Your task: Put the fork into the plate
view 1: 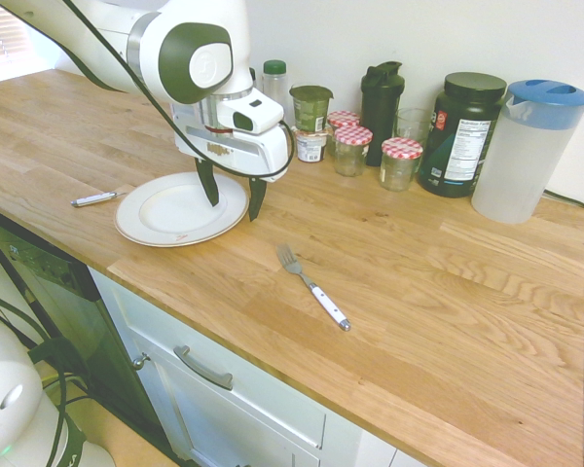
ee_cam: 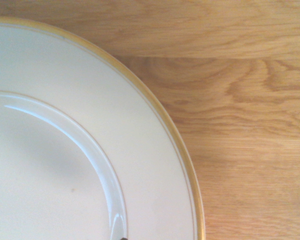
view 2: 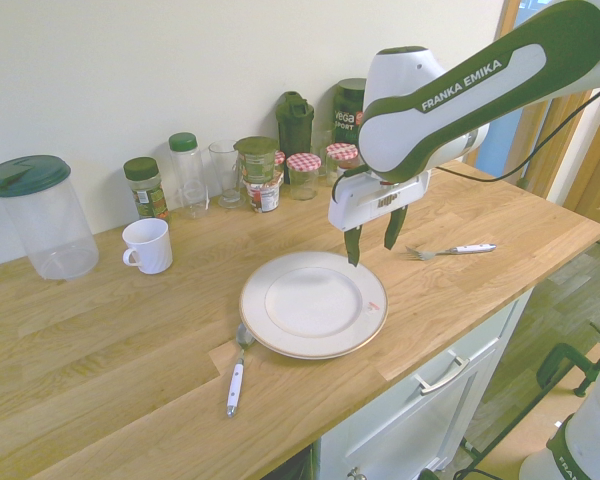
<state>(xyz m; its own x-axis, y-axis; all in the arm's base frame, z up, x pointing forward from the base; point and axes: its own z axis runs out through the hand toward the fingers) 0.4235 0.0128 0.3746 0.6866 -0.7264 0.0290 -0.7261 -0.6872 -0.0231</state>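
Observation:
The fork (view 1: 313,286) (view 2: 450,250), with silver tines and a slim white handle, lies flat on the wooden counter, apart from the plate. The round off-white plate (view 1: 146,226) (view 2: 280,340) sits near the counter's front edge with nothing on it. My gripper (view 1: 234,199) (view 2: 372,238) hangs open and empty just above the plate's rim, on the side nearest the fork. One dark fingertip is over the plate, the other over bare wood. In the wrist view the plate's rim (ee_cam: 155,165) fills the left half, with bare wood beside it.
A small silver-white utensil (view 1: 95,198) (view 2: 236,375) lies on the plate's other side. Jars, bottles, a dark tub (view 1: 462,131) and a clear pitcher (view 1: 526,151) line the back wall. A white mug (view 2: 148,245) stands behind the plate. The counter edge runs close by the plate.

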